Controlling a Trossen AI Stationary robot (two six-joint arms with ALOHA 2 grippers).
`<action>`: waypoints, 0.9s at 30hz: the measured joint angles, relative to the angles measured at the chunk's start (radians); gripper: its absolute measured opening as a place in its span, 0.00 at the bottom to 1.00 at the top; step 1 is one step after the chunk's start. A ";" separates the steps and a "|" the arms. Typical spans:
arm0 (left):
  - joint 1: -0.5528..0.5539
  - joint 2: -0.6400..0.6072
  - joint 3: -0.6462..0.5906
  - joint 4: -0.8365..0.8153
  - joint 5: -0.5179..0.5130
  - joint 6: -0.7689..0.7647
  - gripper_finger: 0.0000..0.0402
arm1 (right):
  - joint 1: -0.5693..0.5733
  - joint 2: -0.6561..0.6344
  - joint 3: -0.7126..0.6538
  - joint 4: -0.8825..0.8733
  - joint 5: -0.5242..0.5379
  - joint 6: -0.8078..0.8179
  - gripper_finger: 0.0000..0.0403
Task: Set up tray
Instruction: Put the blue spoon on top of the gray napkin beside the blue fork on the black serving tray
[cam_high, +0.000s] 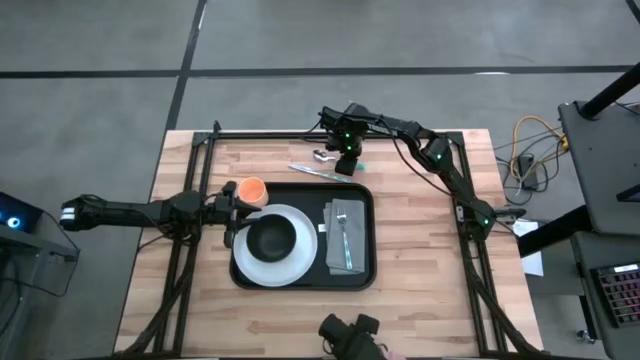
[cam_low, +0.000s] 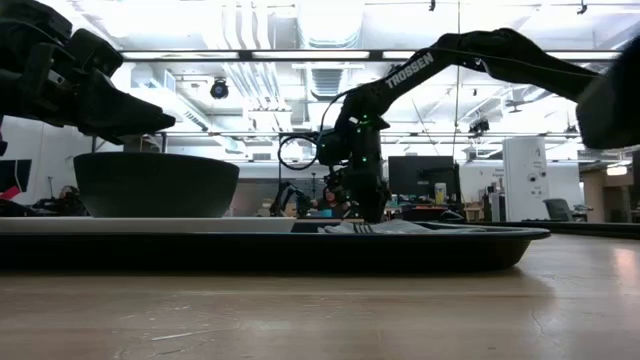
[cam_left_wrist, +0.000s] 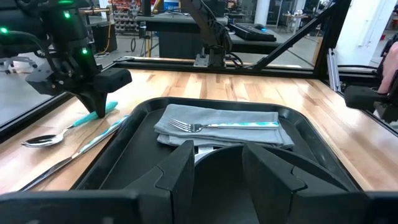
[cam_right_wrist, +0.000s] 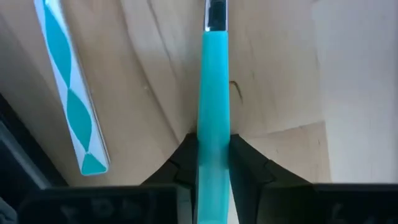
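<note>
Right in the middle of the pale wooden butcher-block table (cam_high: 420, 290) sits the large black rectangular tray (cam_high: 362, 275) with rounded corners and a low rim, and it carries a round white plate (cam_high: 300, 262) on its left half with a small black bowl (cam_high: 270, 238) on top of it. On the tray's right half lies a folded grey cloth napkin (cam_high: 345, 235), and across the napkin rests a metal fork with a teal-and-white handle (cam_left_wrist: 217, 126). Up at the far edge of the table the right gripper (cam_high: 347, 165) is down at the wood just beyond the tray, and the right wrist view shows its two dark fingers (cam_right_wrist: 249, 163) pressed against either side of the solid teal handle of a metal spoon (cam_left_wrist: 59, 132), whose shiny bowl lies flat on the table. Just beside that spoon, between it and the tray's far rim, lies a knife with a teal-and-white striped handle (cam_high: 318, 171). Over on the left, the left gripper (cam_high: 236, 212) hangs at the tray's left edge by the plate, next to a small orange cup (cam_high: 251, 190) standing on the tray, and its fingers (cam_left_wrist: 177, 171) are spread apart with nothing between them, just above the black bowl.
</note>
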 joint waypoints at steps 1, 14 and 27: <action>0.000 0.000 0.000 0.000 0.000 0.000 0.29 | 0.000 0.000 0.006 -0.002 0.000 0.012 0.10; 0.000 0.000 0.001 0.000 0.000 0.000 0.29 | 0.031 -0.098 0.049 -0.100 -0.002 0.289 0.10; 0.000 0.000 0.000 0.000 0.000 0.000 0.29 | 0.218 -0.155 0.029 -0.143 -0.005 0.615 0.10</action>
